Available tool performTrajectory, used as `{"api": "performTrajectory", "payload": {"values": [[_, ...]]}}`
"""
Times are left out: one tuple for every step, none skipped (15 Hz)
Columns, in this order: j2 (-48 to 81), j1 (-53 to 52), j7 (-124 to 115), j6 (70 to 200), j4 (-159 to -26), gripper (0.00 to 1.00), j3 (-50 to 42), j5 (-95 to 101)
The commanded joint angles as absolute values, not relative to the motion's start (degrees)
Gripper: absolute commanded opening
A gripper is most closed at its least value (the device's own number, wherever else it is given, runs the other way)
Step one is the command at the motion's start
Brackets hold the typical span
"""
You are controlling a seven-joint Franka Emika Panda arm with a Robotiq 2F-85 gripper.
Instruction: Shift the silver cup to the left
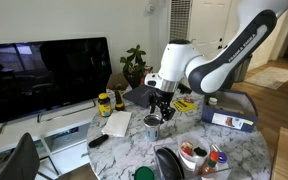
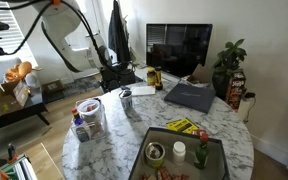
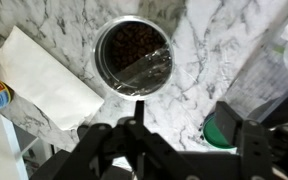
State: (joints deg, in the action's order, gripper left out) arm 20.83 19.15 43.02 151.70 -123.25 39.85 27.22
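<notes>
The silver cup [image 3: 132, 57] stands upright on the marble table, seen from above in the wrist view with its dark inside showing. It also shows in both exterior views [image 1: 152, 120] [image 2: 126, 100]. My gripper [image 3: 184, 125] is open and empty. It hangs well above the table, and the cup lies beyond the fingertips, not between them. In the exterior views the gripper [image 1: 160, 103] [image 2: 114, 78] hovers close beside and above the cup. A round green lid [image 3: 220, 131] sits right at one finger, partly hidden by it.
A white napkin [image 3: 44, 80] lies next to the silver cup, and a yellow-lidded jar [image 1: 104, 103] stands beyond it. A black remote [image 1: 97, 141], a blue box [image 1: 229, 118], a dark folder [image 2: 191, 95], a white tub of small red and black items and a tray [image 2: 174, 155] share the table.
</notes>
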Motion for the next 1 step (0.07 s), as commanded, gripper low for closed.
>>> {"api": "performTrajectory", "payload": {"values": [[16.5,33.9,58.4,149.3,-125.2,1.00,51.0,14.0]]}}
